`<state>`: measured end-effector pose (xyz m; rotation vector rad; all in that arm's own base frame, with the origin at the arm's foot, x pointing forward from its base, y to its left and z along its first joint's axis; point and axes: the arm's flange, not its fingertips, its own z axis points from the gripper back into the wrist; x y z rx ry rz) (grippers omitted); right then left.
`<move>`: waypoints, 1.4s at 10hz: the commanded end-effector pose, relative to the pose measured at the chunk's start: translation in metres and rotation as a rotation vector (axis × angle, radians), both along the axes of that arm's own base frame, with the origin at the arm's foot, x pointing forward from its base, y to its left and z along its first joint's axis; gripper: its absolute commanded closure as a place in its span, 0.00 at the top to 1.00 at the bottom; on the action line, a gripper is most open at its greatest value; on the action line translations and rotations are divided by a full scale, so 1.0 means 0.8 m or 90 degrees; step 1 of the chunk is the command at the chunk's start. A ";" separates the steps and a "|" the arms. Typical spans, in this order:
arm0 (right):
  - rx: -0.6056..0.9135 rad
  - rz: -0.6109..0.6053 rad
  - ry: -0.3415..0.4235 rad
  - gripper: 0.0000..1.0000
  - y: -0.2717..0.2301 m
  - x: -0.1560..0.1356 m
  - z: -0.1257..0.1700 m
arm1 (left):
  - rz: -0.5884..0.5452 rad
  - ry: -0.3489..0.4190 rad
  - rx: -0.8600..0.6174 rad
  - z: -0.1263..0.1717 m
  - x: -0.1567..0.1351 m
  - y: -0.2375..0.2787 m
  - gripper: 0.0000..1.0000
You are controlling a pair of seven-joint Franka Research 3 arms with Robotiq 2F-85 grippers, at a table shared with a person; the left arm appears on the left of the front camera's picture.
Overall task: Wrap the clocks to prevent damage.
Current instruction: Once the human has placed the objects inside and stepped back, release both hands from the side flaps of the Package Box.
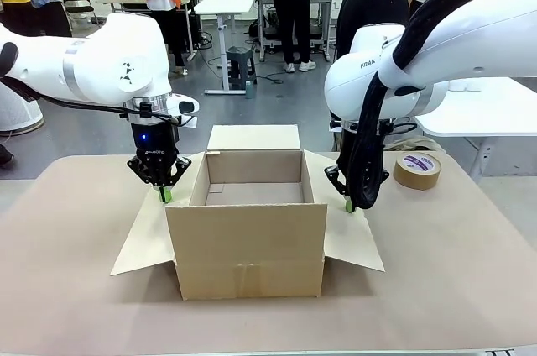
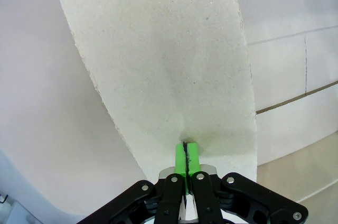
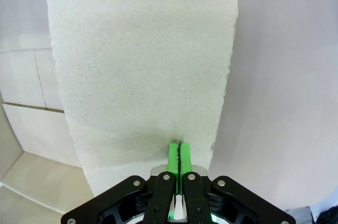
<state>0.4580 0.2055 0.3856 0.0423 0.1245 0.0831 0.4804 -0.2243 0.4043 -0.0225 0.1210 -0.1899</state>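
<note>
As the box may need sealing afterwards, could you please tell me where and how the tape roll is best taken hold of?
The tape roll lies flat, hole upward, right of the cardboard box. Probably best: come straight down, one finger inside the hole, one outside, pinching the ring wall. The right hand is nearest, but shut.

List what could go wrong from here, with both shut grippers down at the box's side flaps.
1. The left gripper and right gripper meet the left flap and right flap with narrow shut tips. Pushing harder could crease the cardboard or slip off it.
2. Uneven pressure might slide or twist the box.
3. The tape roll lies near the right gripper, and an outward swing could knock it.
</note>
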 end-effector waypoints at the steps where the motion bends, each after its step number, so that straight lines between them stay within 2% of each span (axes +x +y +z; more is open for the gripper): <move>1: -0.009 -0.006 -0.002 0.01 0.001 -0.001 -0.001 | 0.000 0.002 0.002 -0.001 -0.001 0.000 0.00; 14: -0.009 -0.006 -0.002 0.01 0.001 -0.001 -0.001 | 0.000 0.002 0.002 -0.001 -0.001 0.000 0.00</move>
